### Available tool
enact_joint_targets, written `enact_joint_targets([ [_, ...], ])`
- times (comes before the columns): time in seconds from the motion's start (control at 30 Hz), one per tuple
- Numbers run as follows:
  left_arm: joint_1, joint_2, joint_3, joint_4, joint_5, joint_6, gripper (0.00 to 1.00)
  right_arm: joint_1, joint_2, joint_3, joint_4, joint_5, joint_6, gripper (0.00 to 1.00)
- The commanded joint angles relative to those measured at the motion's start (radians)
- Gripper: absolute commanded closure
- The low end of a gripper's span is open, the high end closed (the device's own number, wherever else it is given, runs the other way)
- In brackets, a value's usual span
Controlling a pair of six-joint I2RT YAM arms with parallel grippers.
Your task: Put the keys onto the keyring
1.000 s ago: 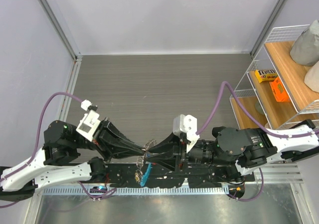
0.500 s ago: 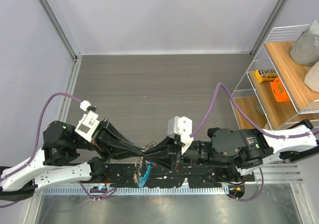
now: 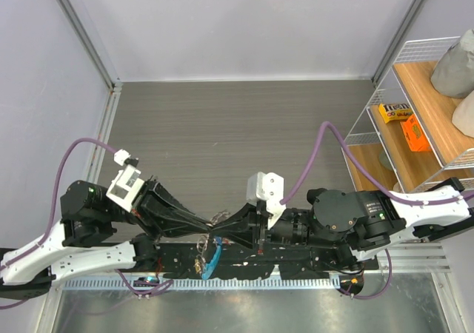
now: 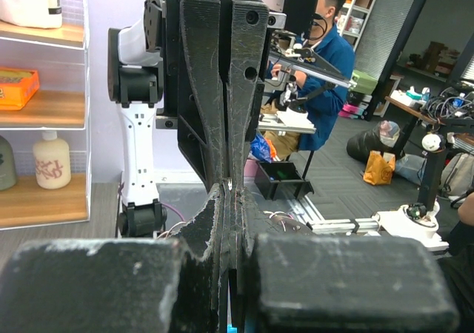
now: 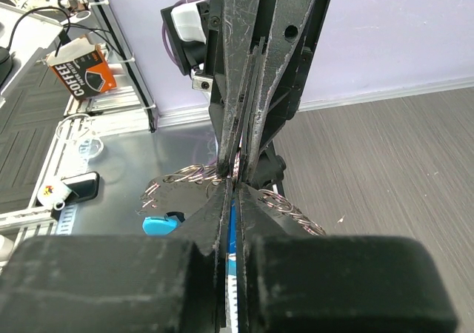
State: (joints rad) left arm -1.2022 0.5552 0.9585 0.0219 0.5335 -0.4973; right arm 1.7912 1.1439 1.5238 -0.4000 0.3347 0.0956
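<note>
- Nearest you, the keyring's (image 3: 219, 219) light-blue band (image 3: 215, 257) curves over the arm bases (image 3: 244, 263) at the near edge of the bench (image 3: 244, 140).
- Just beyond, the left hand (image 3: 207, 237) and right hand (image 3: 222, 237) meet tip to tip, both pinched tight on its thin, jagged silvery wire.
- The right wrist view and the top external view show wire loops spilling either side of the tips; the left wrist view hides them.

A wire shelf (image 3: 426, 96) holds an orange box (image 3: 415, 133), a yellow box (image 3: 393, 112) and grey sacks (image 3: 453, 65).
</note>
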Motion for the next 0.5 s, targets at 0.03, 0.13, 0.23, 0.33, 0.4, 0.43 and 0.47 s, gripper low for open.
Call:
enact_joint_targets([
  [0.03, 0.001, -0.005, 0.0, 0.087, -0.001, -0.015, 1.0, 0.0, 0.014, 0.053, 0.016, 0.01, -0.025, 0.95],
  [0.13, 0.0, -0.005, -0.006, 0.09, 0.002, -0.024, 1.0, -0.001, 0.011, 0.053, 0.003, 0.012, -0.033, 0.94],
  [0.23, 0.0, -0.009, 0.0, 0.069, -0.003, -0.032, 1.0, -0.001, 0.013, 0.067, -0.025, 0.006, -0.034, 0.94],
  [0.33, 0.0, -0.018, 0.009, 0.036, -0.009, -0.029, 0.86, -0.001, 0.014, 0.079, -0.072, -0.005, -0.031, 0.94],
  [0.4, 0.001, -0.023, 0.022, 0.001, -0.009, -0.029, 0.76, -0.001, 0.011, 0.082, -0.101, -0.01, -0.024, 0.94],
  [0.43, 0.0, -0.023, 0.031, -0.02, -0.006, -0.027, 0.68, -0.001, 0.007, 0.085, -0.114, -0.01, -0.019, 0.94],
  [0.47, 0.0, -0.021, 0.039, -0.058, -0.003, -0.024, 0.65, -0.001, 0.005, 0.087, -0.135, -0.011, -0.013, 0.94],
])
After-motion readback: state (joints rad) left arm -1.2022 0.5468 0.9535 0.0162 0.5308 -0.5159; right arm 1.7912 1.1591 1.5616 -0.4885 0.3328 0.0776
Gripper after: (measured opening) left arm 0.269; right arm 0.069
